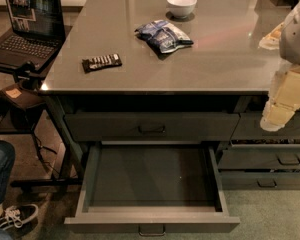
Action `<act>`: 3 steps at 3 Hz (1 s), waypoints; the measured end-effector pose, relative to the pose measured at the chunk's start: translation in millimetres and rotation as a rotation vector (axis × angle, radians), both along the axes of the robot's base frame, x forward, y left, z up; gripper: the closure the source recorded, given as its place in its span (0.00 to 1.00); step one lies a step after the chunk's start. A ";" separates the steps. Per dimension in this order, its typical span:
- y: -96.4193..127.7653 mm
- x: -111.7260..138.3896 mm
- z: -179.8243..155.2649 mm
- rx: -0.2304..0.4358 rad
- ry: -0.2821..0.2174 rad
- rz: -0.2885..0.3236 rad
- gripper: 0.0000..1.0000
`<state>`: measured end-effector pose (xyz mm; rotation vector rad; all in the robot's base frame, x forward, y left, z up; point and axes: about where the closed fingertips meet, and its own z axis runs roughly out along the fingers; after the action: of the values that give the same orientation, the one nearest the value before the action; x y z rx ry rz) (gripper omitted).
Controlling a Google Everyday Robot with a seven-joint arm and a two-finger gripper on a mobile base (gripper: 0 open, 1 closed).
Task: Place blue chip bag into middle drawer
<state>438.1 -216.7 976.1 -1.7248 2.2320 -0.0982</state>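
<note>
While a laptop [32, 21] sits open far left, black bar [101, 62] on the desk [225, 54], middle drawer [152, 221] pulled out below, bag [164, 35] lying mid-desk near the bowl [181, 5], end effector [273, 121] at the right edge, well apart from bag, open and empty.

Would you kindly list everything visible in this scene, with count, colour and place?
blue chip bag: one, blue and white, counter's middle
black bar: one, black, counter's left front
bowl: one, white, counter's back
counter: one, grey, centre
middle drawer: one, dark grey, pulled open under counter
top drawer: one, dark grey, shut above it
laptop: one, black, open at left
shoe: one, grey with white laces, lower left
gripper: one, cream, right edge, above counter level
</note>
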 end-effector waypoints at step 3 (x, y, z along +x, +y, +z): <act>21.2 51.7 -6.6 0.045 0.013 0.055 0.00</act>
<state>489.9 -195.5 969.6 -1.7665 2.1772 -0.0244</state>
